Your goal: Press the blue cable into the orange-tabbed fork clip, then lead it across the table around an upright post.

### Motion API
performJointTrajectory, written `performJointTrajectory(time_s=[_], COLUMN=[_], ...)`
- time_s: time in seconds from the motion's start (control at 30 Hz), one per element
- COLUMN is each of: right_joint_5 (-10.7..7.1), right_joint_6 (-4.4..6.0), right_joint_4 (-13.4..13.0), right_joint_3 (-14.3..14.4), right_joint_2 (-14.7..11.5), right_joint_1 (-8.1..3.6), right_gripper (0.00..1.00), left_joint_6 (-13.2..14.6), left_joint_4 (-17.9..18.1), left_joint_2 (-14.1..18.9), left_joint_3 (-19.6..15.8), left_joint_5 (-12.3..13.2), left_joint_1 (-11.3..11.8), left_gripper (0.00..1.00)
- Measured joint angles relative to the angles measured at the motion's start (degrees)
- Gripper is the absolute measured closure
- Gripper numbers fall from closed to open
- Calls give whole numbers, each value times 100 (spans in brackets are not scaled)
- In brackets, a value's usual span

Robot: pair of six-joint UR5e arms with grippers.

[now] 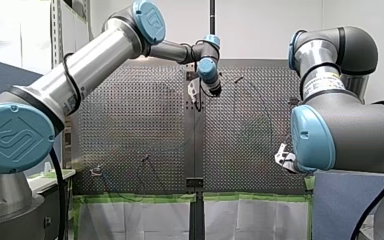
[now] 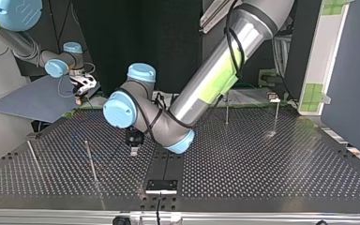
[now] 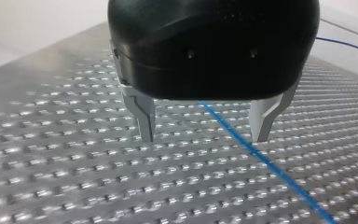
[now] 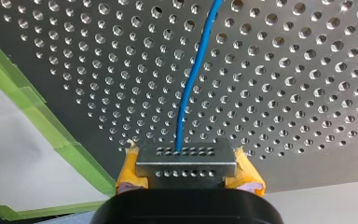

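The blue cable (image 3: 279,175) is looking light and floppy, best pinched where my wide-open left claw (image 3: 204,139) is straddling it; my right claw (image 4: 184,157) is clamping its metal block (image 4: 205,163).

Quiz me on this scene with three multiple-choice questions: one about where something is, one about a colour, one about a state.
1. Where does the thin blue cable lie in the left wrist view?
A. On the perforated metal table, between my left arm's two metal fingers.
B. Coiled on top of the black housing.
C. Hanging off the table's edge.

2. What colour is the tape strip along the table's edge in the right wrist view?
A. Red.
B. Green.
C. White.

3. How do my left arm's jaws stand?
A. Shut on the cable.
B. Shut on nothing.
C. Open, not clamped on the cable.

Answers: 1 A, the cable runs across the table between the fingers; 2 B, the strip is bright green; 3 C, a wide gap shows between the fingers.
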Motion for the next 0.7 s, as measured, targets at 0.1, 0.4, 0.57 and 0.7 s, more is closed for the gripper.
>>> performJointTrajectory(time_s=[0.1, 0.4, 0.57, 0.7], right_joint_5=[0, 2, 8, 9], right_joint_6=[0, -3, -5, -6], right_joint_4=[0, 3, 4, 5], right_joint_3=[0, 0, 0, 0], right_joint_2=[0, 0, 0, 0], right_joint_1=[2, 6, 6, 6], right_gripper=[100, 100, 100, 100], left_joint_6=[-180, -665, -703, -610], left_joint_4=[156, 100, 20, -1], left_joint_2=[133, 218, 293, 444], left_joint_3=[-179, -379, -382, -383], left_joint_5=[31, 453, 699, 684], left_joint_1=[17, -57, -110, -151], left_gripper=[0, 0, 0, 0])
